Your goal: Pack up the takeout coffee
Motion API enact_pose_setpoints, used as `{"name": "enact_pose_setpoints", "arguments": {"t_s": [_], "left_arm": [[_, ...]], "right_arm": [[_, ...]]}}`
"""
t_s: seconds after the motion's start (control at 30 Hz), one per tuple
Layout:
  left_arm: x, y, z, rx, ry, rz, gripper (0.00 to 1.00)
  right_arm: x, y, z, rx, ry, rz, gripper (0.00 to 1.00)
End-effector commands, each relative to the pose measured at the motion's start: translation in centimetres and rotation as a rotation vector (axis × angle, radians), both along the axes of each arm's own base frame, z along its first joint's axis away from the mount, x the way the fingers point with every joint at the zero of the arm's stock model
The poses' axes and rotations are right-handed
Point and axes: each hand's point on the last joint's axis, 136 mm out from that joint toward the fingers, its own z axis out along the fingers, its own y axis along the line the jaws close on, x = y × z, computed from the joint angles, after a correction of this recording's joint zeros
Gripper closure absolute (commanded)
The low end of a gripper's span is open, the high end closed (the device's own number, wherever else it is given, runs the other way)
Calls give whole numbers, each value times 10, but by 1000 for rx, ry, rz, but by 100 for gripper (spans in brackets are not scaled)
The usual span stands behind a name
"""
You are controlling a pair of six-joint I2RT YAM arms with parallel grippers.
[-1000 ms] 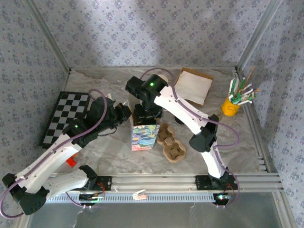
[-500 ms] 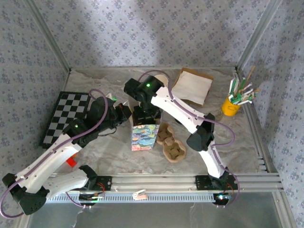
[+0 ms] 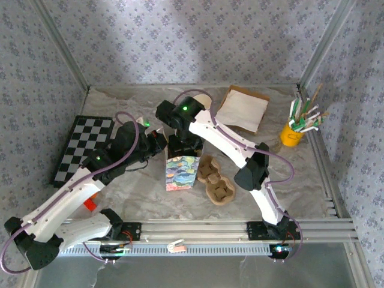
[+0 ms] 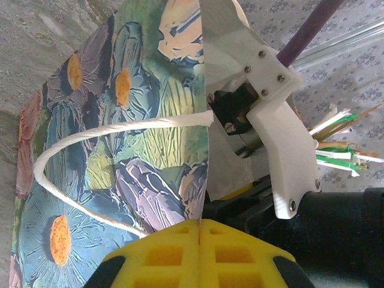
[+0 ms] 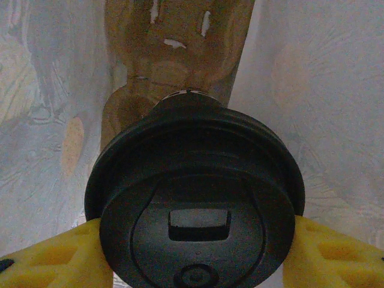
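Left jaws: fully shut, yellow pads (image 4: 162, 258) pinched on the top edge of the paper bag (image 3: 182, 172), on its 9 o'clock side in the top view. The bag stands upright mid-tabletop (image 3: 138, 192), floral print facing out. Its white rope handle (image 4: 78, 150) loops loose across the printed face in the left wrist view.

Right jaws: part open, clamped on the coffee cup (image 5: 195, 198), one yellow pad (image 5: 48, 261) on each side of its black lid. The cup is upright, lid up, sip hole visible. From above, the right arm (image 3: 182, 141) has its wrist over the bag mouth at the bag's 12 o'clock edge, and the cup is hidden under it there. The right wrist view shows pale bag walls around the cup, with print faintly showing through at 9 o'clock. How deep the cup sits in the bag: cannot tell.

Rest of the tabletop, clock positions taken from the bag:
- Pulp cup carrier (image 3: 216, 180) lies flat just beside the bag at 3 o'clock.
- Shallow brown tray with white paper in it lies flat at 1 to 2 o'clock, well apart.
- Yellow cup of stirrers (image 3: 292, 135) is at 2 o'clock, by the right wall.
- Checkered board (image 3: 81, 147) is at 9 o'clock.
- Small orange item (image 3: 90, 204) is at 8 o'clock, partly under the left arm (image 3: 72, 192).
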Motion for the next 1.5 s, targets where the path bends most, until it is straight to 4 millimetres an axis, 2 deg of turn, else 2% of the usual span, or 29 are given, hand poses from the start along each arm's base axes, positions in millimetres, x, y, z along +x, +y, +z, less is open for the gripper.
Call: {"name": "enact_pose_setpoints", "arguments": {"t_s": [0.0,0.53,1.0,1.13,1.2,1.47], "left_arm": [[-2,-4,8,19,-16,-40,100],[-1,-5,6,30,-17,-44,100],[0,-4,5,38,-21,-42,100],[-1,0,3,54,-19,-31,100],[-2,1,4,61,-20,-33,96],[-10,15,3,110,-22,-27,89]], "right_arm": [[-26,-35,1,-154,90,25,39],[-24,-45,-2,-200,81,25,39],[-29,-29,-11,-164,135,52,39],[-27,-31,-11,-176,122,50,39],[-24,-30,-13,-174,116,42,39],[-19,-23,-17,-161,100,37,39]]}}
